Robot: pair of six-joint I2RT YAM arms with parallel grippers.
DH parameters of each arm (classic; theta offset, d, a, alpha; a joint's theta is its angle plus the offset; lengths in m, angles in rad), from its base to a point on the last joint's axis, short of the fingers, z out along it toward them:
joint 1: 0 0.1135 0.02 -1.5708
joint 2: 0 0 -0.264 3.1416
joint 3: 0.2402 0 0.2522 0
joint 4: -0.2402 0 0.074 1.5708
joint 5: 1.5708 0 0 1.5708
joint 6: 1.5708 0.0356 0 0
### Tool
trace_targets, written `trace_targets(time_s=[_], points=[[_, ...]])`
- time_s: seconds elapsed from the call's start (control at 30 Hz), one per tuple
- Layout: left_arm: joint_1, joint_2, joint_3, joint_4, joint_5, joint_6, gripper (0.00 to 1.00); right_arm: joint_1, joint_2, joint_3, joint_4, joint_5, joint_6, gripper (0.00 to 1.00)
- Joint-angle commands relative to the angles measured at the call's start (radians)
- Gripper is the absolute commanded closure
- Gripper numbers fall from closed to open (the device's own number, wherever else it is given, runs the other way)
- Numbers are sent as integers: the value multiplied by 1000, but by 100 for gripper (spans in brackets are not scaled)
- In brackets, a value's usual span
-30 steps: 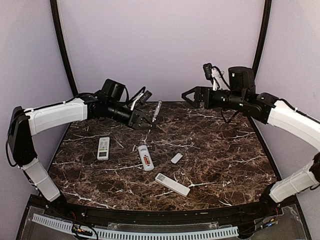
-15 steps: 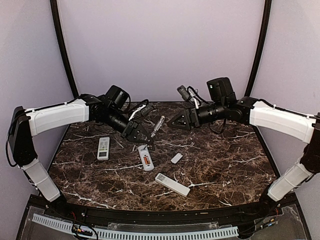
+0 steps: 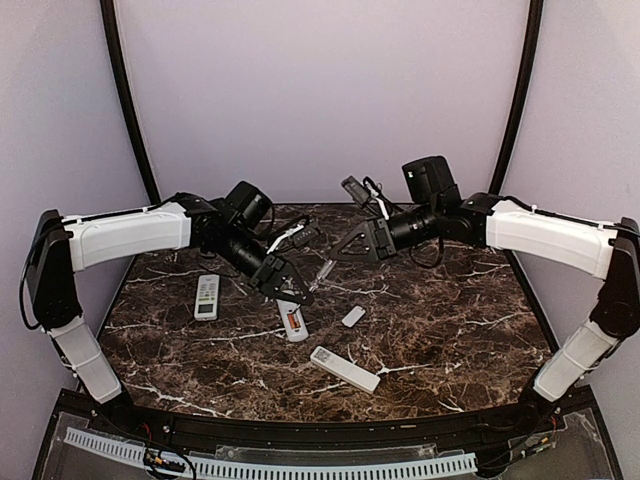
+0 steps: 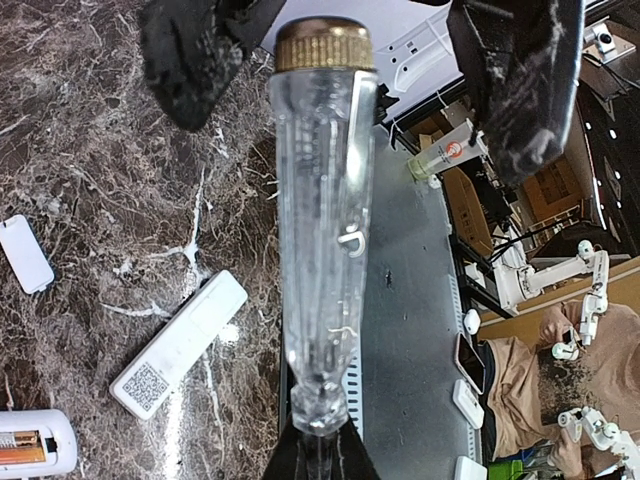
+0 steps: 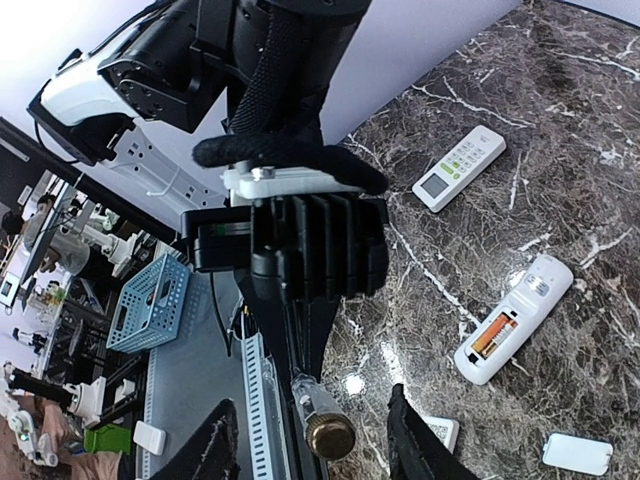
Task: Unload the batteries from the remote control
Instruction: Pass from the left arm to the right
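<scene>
The white remote control lies face down mid-table with its back open, and orange batteries show in the compartment. My left gripper is shut on the thin shaft of a clear-handled screwdriver, whose handle with a brass cap points away from it. My right gripper is open. Its fingers stand either side of the brass cap, with a gap on each side.
A remote with buttons up lies at the left. Another white remote lies face down near the front. A small white cover plate lies right of the open remote. Both arms meet above the table's middle back.
My right gripper has swung left and down to the screwdriver's capped end, its jaws narrowing. My left arm has carried the screwdriver toward the front, over the open remote.
</scene>
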Motion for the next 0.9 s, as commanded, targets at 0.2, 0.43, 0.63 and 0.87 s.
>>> trace_targets(time_s=[0.2,0.43,0.63,0.87], points=[[-4,11,28,-35,48,22,100,28,48,41,20,-86,-2,71],[-5,12,28,-36,48,21,100,35,70,52,-2,-106,-12,81],[-5,11,28,-33,48,19,100,36,70,47,0,-102,-10,89],[-5,11,28,-20,25,2,98,36,67,44,3,-79,-7,100]])
